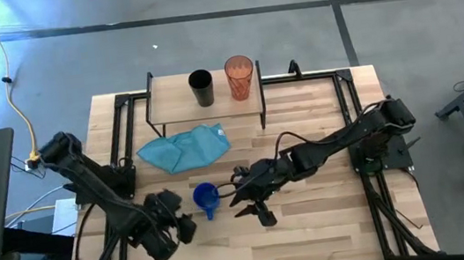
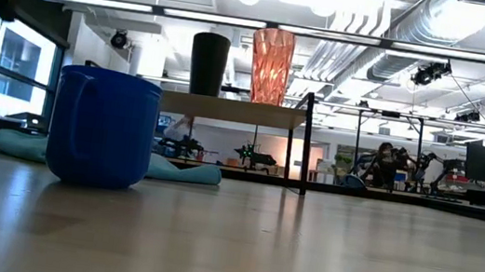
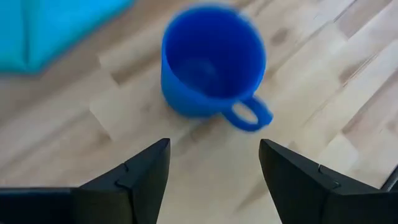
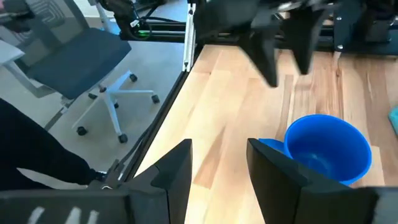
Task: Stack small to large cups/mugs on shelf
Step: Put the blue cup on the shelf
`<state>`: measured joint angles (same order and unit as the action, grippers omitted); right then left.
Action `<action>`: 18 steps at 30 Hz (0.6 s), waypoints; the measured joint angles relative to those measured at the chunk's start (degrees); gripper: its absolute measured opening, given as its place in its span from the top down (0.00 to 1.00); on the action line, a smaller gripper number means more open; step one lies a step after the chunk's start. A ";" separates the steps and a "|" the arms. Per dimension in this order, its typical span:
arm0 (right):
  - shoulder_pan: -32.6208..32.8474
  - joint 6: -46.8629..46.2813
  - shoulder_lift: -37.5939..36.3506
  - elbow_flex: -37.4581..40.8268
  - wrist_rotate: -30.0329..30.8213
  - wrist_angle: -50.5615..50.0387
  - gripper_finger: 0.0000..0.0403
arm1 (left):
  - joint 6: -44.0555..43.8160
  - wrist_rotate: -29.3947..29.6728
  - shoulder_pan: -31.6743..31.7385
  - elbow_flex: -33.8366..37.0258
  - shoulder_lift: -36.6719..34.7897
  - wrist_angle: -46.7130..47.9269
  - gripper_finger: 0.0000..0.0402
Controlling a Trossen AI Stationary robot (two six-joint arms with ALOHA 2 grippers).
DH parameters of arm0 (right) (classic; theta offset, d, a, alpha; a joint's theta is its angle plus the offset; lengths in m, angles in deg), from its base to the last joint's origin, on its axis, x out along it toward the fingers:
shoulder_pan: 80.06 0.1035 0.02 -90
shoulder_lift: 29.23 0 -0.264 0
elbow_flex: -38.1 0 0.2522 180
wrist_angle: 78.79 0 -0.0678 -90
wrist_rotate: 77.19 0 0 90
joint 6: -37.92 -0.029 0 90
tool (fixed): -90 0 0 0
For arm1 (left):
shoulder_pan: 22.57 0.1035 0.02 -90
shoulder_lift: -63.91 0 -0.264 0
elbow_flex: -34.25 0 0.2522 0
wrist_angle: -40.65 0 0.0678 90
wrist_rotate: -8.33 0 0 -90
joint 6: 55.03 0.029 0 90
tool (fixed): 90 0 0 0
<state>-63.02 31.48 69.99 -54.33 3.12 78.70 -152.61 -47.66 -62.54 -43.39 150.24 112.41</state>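
Blue mug [image 1: 205, 195] upright on counter [image 1: 315, 226], between both grippers, handle toward front edge. Black cup [image 1: 201, 88] and red-orange tumbler [image 1: 240, 77] on shelf [image 1: 178, 110]. Left gripper [image 3: 213, 163] and right gripper [image 4: 219, 158] near mug, jaws spread, empty. Step likely mug pickup; next: close on rim or handle.

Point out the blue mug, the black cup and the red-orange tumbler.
blue mug [image 1: 204, 193]: high view, its open mouth.
black cup [image 1: 201, 88]: high view, its side wall.
red-orange tumbler [image 2: 270, 66]: low view, mid-body.

Blue mug [image 1: 205, 195] stands hemmed between both arms' open jaws.
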 joint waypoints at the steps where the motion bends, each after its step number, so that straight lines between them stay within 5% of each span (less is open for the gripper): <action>1: 0.02 -0.10 0.00 0.00 0.00 0.03 0.64 | 1.35 0.40 0.65 -0.08 -1.01 0.87 0.41; 12: 0.83 -2.31 0.00 0.00 -1.03 2.57 0.64 | 32.28 -4.65 15.56 -0.02 -5.41 2.72 0.41; 18: 1.43 -5.26 0.00 0.00 -2.86 2.56 0.64 | 50.77 -13.76 24.47 -0.02 -5.88 -2.53 0.41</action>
<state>-61.59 26.22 69.99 -54.33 0.26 81.26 -101.84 -61.43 -38.07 -43.41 144.36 109.87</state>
